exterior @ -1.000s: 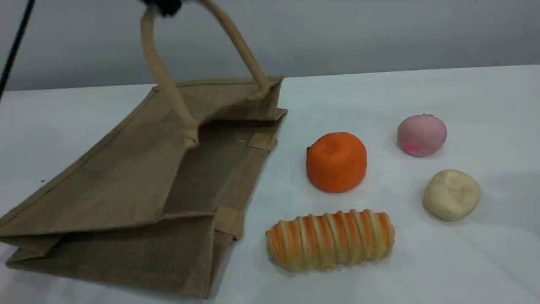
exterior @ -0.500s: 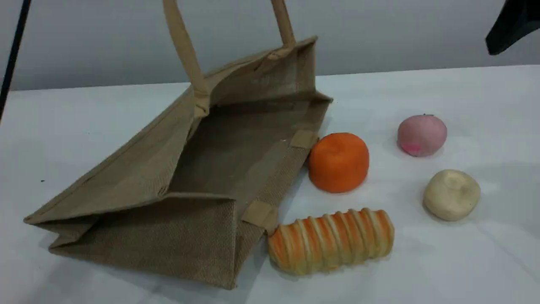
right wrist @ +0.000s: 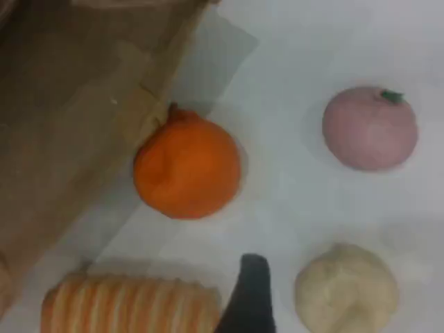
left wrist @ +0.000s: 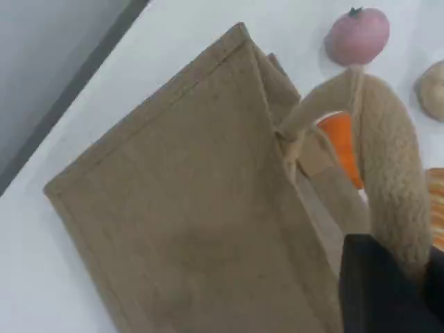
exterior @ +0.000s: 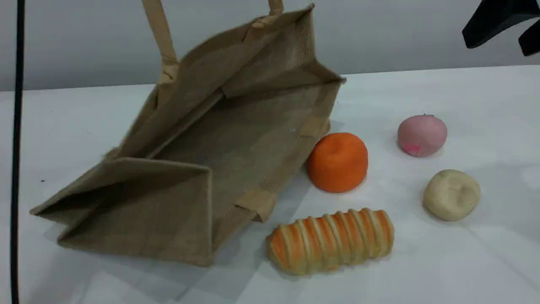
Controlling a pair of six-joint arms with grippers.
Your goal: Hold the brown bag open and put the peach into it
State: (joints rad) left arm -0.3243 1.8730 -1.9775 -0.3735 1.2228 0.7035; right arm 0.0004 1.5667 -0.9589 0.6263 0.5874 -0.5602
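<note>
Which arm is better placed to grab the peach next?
Right. The right gripper hangs open above the side where the pale pink round peach lies; the left gripper is shut on a beige rope handle of the tan jute bag, holding its mouth open.

Soft even light, blurred wrist views

My three views
Scene camera slants down across my table (exterior: 485, 261); both wrist cameras look down closer, sharing the peach (exterior: 422, 135).
</note>
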